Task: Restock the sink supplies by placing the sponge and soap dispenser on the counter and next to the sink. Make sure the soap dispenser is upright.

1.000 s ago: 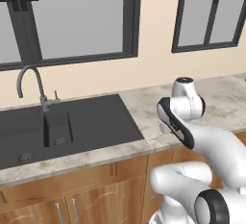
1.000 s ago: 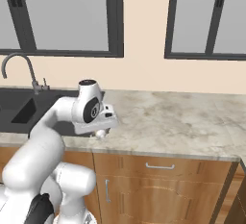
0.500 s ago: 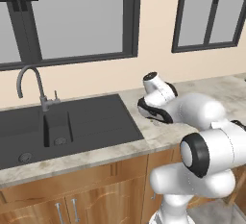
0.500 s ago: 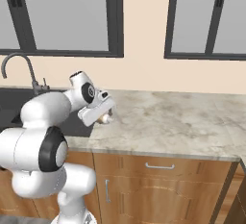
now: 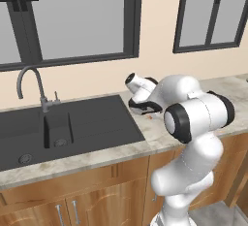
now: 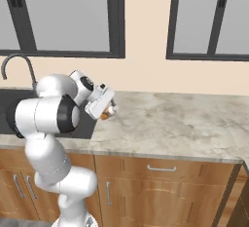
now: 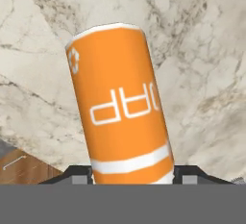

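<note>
Over counter (image 6: 185, 123) beside one sink (image 5: 72, 123): jaws clamp one orange soap dispenser (image 7: 120, 107).

Two dark-framed windows (image 5: 72, 19) are set in the cream wall (image 6: 146, 72) behind the worktop, the wider one to the left, the narrower window (image 6: 211, 16) to the right. Below run brown wooden cabinet doors (image 6: 160, 187) with slim metal handles (image 6: 161, 169). Further handles (image 5: 75, 212) show at the lower left cupboard fronts. The window panes are plain grey
</note>
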Robot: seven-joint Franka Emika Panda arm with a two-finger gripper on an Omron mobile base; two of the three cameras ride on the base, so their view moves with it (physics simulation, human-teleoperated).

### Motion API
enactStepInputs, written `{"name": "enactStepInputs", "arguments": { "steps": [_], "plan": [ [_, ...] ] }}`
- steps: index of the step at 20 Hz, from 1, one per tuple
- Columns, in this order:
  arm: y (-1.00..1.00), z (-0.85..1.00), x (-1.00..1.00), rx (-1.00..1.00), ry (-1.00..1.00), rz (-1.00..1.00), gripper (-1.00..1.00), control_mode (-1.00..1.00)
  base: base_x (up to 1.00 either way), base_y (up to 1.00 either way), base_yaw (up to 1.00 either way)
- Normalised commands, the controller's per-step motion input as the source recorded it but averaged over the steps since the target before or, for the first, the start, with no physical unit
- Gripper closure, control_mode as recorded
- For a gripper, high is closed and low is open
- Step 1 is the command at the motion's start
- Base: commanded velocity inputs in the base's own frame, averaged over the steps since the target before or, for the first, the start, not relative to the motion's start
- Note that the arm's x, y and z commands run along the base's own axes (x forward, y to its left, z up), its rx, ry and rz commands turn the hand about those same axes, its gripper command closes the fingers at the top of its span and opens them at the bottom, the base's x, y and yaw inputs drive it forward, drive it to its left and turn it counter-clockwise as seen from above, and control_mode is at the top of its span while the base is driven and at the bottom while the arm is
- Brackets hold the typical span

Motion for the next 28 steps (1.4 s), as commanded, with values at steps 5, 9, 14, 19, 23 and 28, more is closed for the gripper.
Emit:
{"name": "enactStepInputs", "arguments": {
  "steps": [5, 9, 14, 19, 23, 28],
  "plan": [
    [0.08, -0.02, 0.61, -0.38, 0.10, 0.03, 1.00, -1.00, 0.00, 0.00, 0.00],
    [0.27, -0.51, 0.77, -0.41, 0.30, 0.03, 1.00, -1.00, 0.00, 0.00, 0.00],
    [0.28, -0.30, 0.46, -0.19, 0.15, 0.00, 1.00, -1.00, 0.00, 0.00, 0.00],
    [0.20, -0.12, 0.29, -0.08, 0.00, -0.02, 1.00, -1.00, 0.00, 0.00, 0.00],
    [0.00, -0.38, 0.26, -0.05, 0.00, 0.00, 1.00, -1.00, 0.00, 0.00, 0.00],
    [0.13, -0.45, 0.17, -0.05, 0.00, 0.00, 1.00, -1.00, 0.00, 0.00, 0.00]
  ]
}}
